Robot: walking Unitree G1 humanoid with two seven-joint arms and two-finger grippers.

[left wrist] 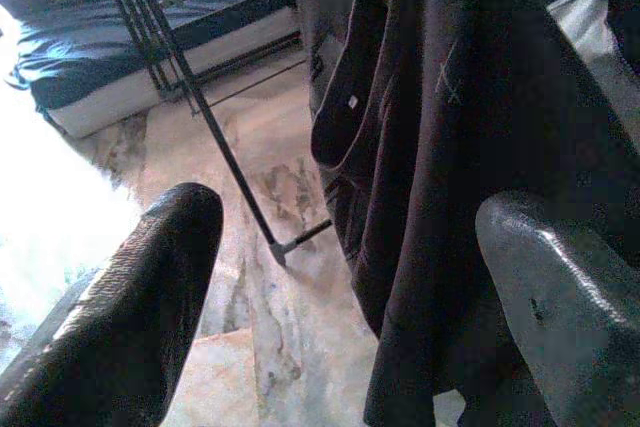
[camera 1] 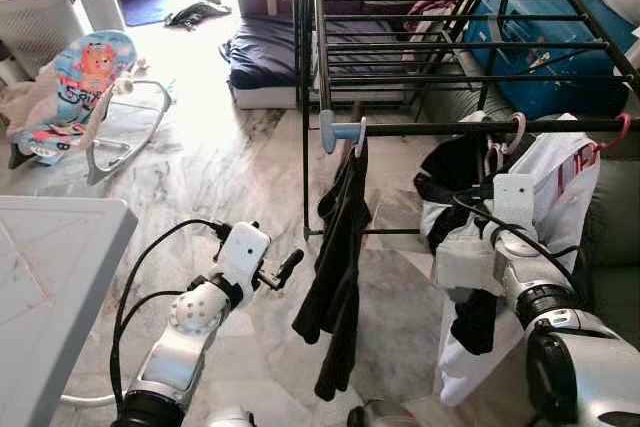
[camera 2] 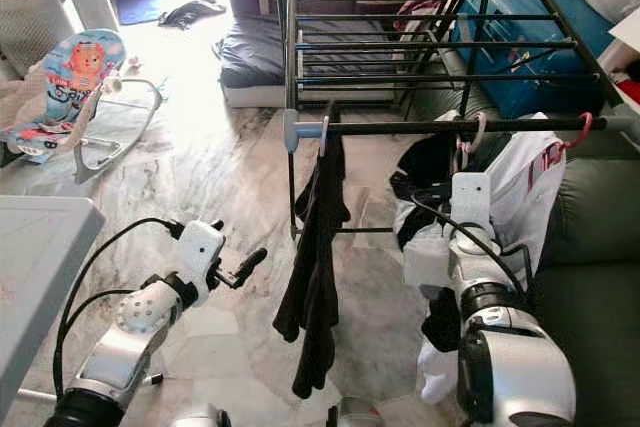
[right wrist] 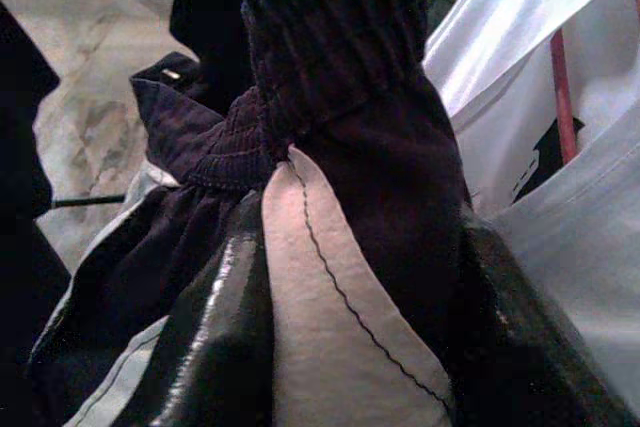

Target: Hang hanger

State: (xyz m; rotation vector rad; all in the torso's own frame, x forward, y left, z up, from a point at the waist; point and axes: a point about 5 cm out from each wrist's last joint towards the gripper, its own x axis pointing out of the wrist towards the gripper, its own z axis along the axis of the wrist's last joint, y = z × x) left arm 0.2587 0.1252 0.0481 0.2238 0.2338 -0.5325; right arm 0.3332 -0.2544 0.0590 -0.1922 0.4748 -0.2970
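Around dark garment point(right wrist: 350, 147), right claw point(right wrist: 350, 327) open; left claw point(left wrist: 350, 277) released

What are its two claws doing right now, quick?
Left gripper: open, holding nothing, pointed at the dark garment on the rack.
Right gripper: open around the dark and white clothing by the rail.

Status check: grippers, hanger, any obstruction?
Left gripper open, free. Right gripper open around dark garment by the rail. Pink hanger hooked on.
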